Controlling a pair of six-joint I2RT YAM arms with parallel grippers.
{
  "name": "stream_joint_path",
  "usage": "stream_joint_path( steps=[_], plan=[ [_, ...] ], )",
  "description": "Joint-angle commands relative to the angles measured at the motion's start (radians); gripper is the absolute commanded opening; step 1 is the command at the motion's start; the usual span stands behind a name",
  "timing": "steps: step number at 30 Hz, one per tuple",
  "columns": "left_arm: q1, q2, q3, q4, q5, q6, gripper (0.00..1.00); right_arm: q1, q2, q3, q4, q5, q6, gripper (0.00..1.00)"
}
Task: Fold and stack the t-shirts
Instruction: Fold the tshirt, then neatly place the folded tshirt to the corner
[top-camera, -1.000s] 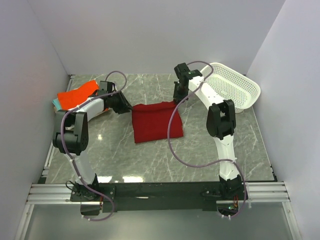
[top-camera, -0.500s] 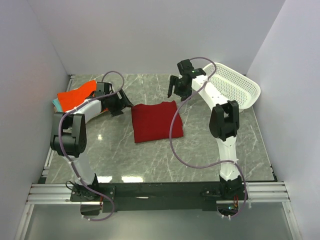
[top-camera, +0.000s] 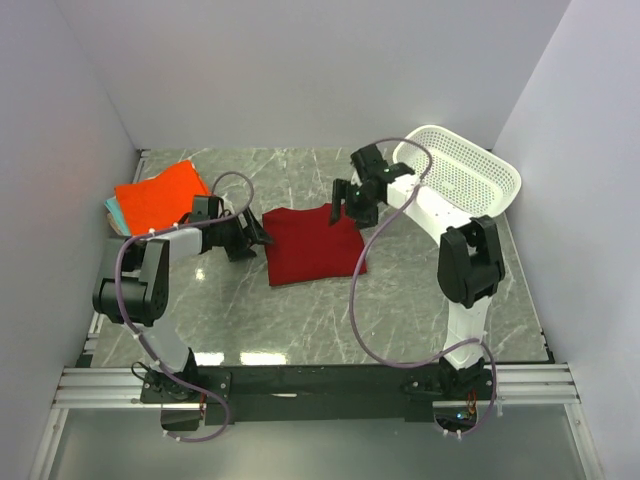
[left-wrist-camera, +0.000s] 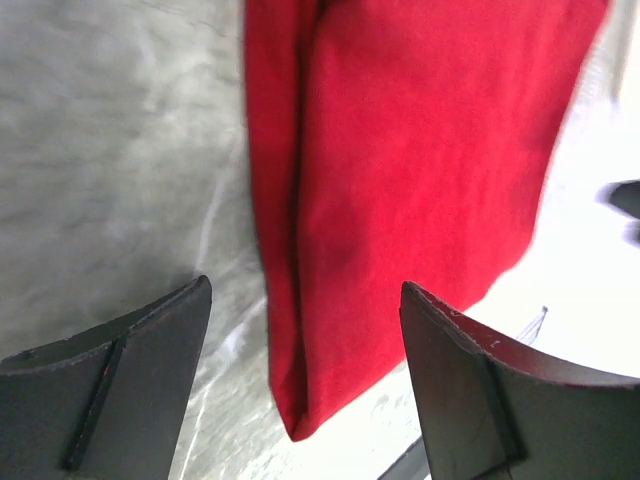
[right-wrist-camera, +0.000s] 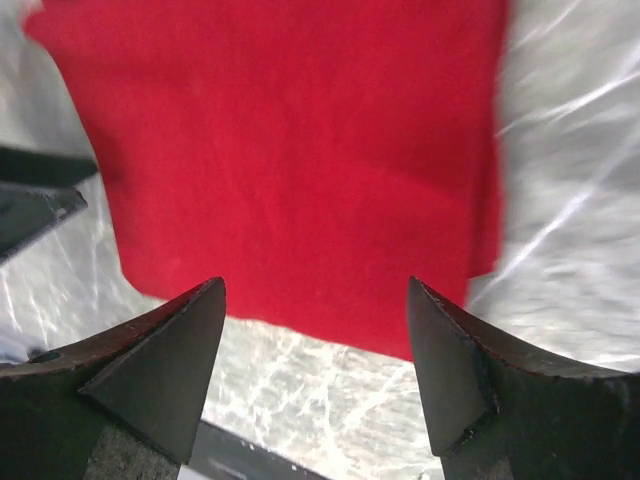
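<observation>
Here, your crimson t-shirt (top-camera: 312, 248) lies folded on the surface (top-camera: 420, 300).
Left end effector (top-camera: 260, 234) at its left edge, right end effector (top-camera: 346, 213) over its far edge, both open, empty; orange t-shirt (top-camera: 155, 193) hides most of the stack (top-camera: 109, 208) beneath.

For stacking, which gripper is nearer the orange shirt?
Left. The left gripper sits between orange shirt and red shirt; the right gripper hovers over the red shirt's far edge.
</observation>
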Motion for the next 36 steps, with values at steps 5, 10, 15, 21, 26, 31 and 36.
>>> stream_joint_path(
  steps=[5,10,15,21,26,31,36],
  plan=[
    [-0.005,-0.041,-0.127,0.239,0.144,-0.015,0.83,0.051,-0.026,-0.126,0.118,-0.096,0.037,0.79],
    [-0.005,-0.021,-0.171,0.278,0.112,-0.029,0.83,0.062,0.020,-0.148,0.119,-0.087,0.034,0.78],
    [-0.010,-0.024,-0.201,0.307,0.035,-0.050,0.82,0.063,0.043,-0.176,0.132,-0.091,0.038,0.78],
    [-0.022,-0.035,-0.263,0.359,-0.063,-0.096,0.82,0.068,0.040,-0.194,0.139,-0.093,0.043,0.78],
    [-0.062,-0.006,-0.285,0.409,-0.090,-0.124,0.81,0.071,0.042,-0.197,0.141,-0.096,0.043,0.78],
    [-0.102,0.029,-0.291,0.436,-0.126,-0.158,0.81,0.076,0.050,-0.199,0.139,-0.097,0.040,0.78],
    [-0.137,0.075,-0.276,0.448,-0.136,-0.179,0.80,0.080,0.056,-0.197,0.141,-0.103,0.041,0.78]
  ],
)
